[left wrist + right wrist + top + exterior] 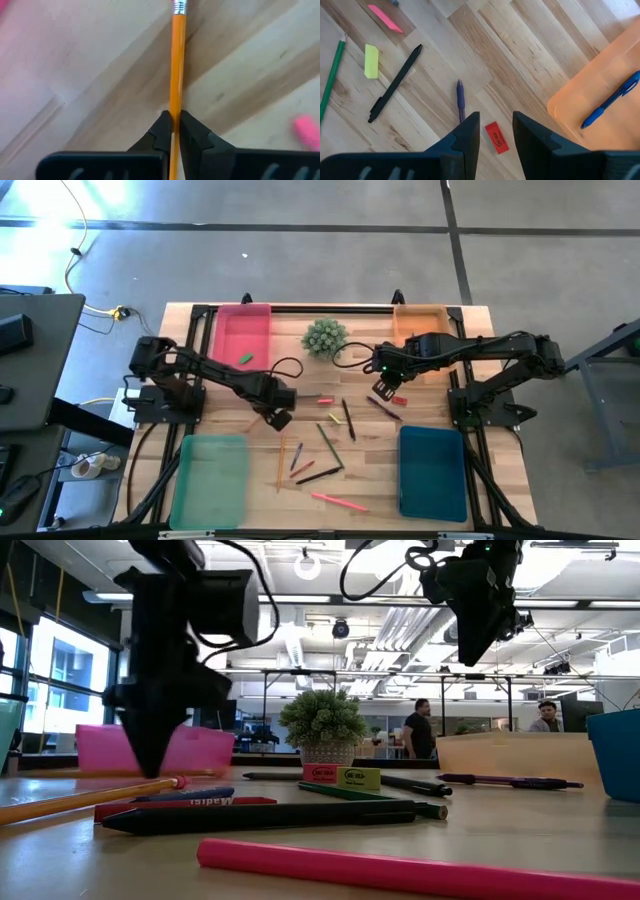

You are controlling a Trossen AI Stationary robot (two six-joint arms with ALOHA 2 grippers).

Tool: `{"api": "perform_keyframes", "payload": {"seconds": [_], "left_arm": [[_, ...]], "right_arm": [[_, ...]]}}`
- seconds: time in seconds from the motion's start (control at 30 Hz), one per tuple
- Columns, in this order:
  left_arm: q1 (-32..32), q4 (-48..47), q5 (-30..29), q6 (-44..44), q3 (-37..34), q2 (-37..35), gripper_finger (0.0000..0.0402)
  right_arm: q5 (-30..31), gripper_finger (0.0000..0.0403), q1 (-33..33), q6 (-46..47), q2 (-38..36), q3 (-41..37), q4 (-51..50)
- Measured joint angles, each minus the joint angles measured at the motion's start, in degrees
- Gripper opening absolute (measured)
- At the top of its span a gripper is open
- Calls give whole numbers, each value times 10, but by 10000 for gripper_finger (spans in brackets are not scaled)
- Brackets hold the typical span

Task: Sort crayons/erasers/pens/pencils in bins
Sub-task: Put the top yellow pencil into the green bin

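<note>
Bins: orange bin (600, 95) holds a blue pen (610, 100); left fingers (172, 131) clamp an orange pencil (176, 65); right fingers (496, 131) apart.

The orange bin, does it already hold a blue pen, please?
Yes, a blue pen lies inside the orange bin in the right wrist view.

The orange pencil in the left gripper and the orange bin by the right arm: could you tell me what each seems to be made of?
The orange pencil looks like painted wood with a glossy coat and a ribbed metal band near its end, pinched in the shut left gripper. The shallow orange bin looks like translucent plastic with a smooth, matte rim; the open right gripper hovers beside it.
</note>
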Motion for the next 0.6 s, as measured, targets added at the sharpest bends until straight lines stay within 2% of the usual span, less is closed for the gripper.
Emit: {"api": "perform_keyframes", "payload": {"seconds": [0.3, 0.6], "left_arm": [[0, 13, -19, 5, 4, -84, 2], [0, -2, -19, 14, 5, -216, 1]], "right_arm": [[0, 106, 0, -1, 0, 0, 0], [0, 106, 0, -1, 0, 0, 5]]}}
